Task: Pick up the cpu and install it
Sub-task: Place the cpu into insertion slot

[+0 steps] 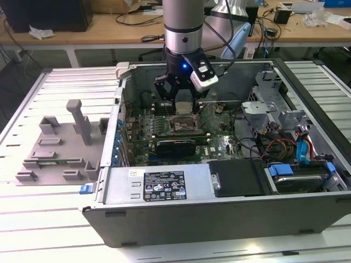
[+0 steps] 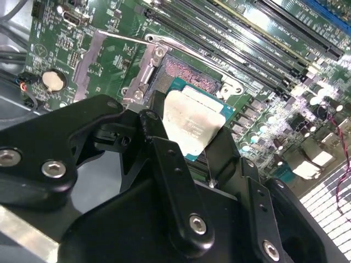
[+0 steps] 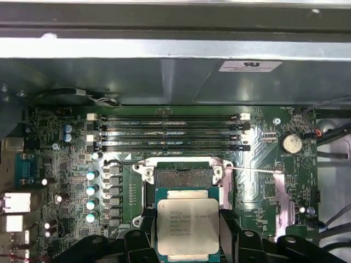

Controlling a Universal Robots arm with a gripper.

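Observation:
The cpu (image 3: 188, 224), a flat square chip with a silver-grey top and green rim, sits between the black fingers (image 3: 229, 233) of my gripper (image 3: 188, 236). The gripper is shut on the chip's two opposite edges. It hangs just above the open motherboard socket (image 3: 184, 176), partly overlapping the socket's near side. In the second wrist view the cpu (image 2: 192, 125) is tilted slightly over the socket (image 2: 189, 74), held by the gripper (image 2: 189, 137). In the exterior view the gripper (image 1: 184, 101) hangs inside the open computer case (image 1: 164, 208), over the socket (image 1: 185, 125).
The socket's thin metal lever (image 3: 252, 171) is swung open to one side. Memory slots (image 3: 170, 131) run just beyond the socket. A coin battery (image 3: 290, 143) sits nearby. A grey plastic tray (image 1: 60, 148) stands outside the case on the exterior view's left; drive cage and cables (image 1: 285, 131) on its right.

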